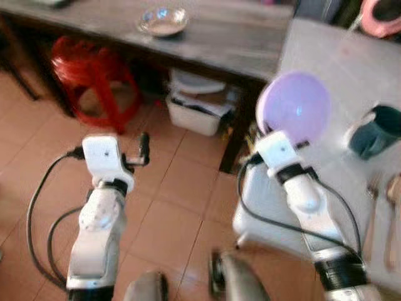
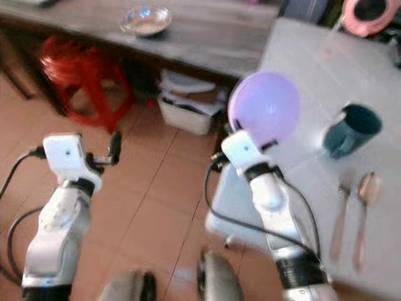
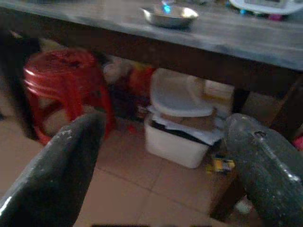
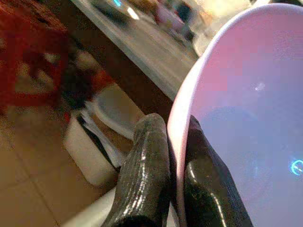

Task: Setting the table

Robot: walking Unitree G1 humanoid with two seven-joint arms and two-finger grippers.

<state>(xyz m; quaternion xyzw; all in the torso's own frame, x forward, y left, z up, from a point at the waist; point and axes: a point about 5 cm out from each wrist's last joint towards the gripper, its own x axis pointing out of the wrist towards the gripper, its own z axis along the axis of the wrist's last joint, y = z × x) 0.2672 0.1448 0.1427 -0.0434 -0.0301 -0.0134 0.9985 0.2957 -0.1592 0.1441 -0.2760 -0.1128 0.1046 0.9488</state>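
We see a red plastic stool [image 1: 94, 78] standing on the terracotta tile floor [image 1: 175, 207], partly tucked under a long dark wooden table [image 1: 238, 37]. Beside the stool, also under that table, sits a white bin [image 3: 176, 139] with a loose white lid [image 3: 177, 97] and some papers resting on top of it. A pink round object [image 1: 383, 15] shows at the far corner, too blurred for us to identify.
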